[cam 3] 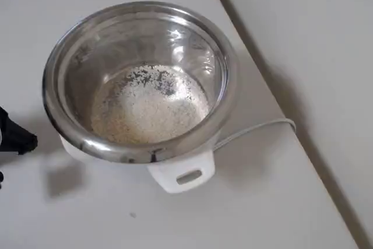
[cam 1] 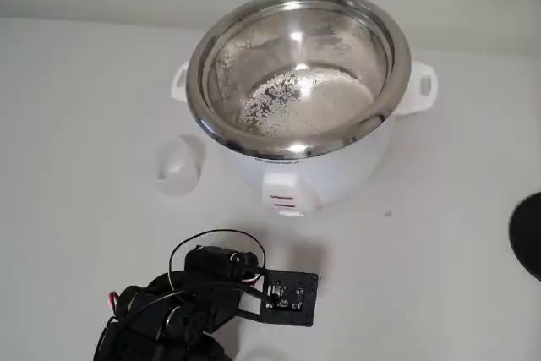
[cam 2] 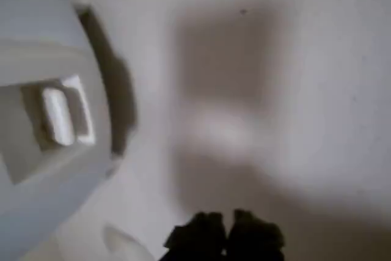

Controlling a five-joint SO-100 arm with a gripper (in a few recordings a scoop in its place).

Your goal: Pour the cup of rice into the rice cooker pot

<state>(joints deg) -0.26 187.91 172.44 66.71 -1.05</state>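
The rice cooker pot [cam 1: 297,8] is a shiny steel bowl in a white cooker body [cam 1: 330,177]. The rice [cam 1: 308,101] lies as a pale grainy layer on its bottom, as the overhead view also shows: rice [cam 3: 148,108] in the pot [cam 3: 52,106]. The cup [cam 1: 178,166], small and translucent, stands on the table just left of the cooker, with nothing holding it. My black arm [cam 1: 203,298] is low at the front, apart from both. In the blurred wrist view my gripper [cam 2: 225,239] has its dark fingertips together, with nothing between them, over bare table beside the cooker's front switch [cam 2: 58,114].
A dark round object [cam 1: 529,234] pokes in at the right edge of the fixed view. The cooker's white cord [cam 3: 256,127] runs off toward the table edge [cam 3: 303,144], which slants down the right side of the overhead view. Handles [cam 1: 420,86] stick out at the cooker's sides.
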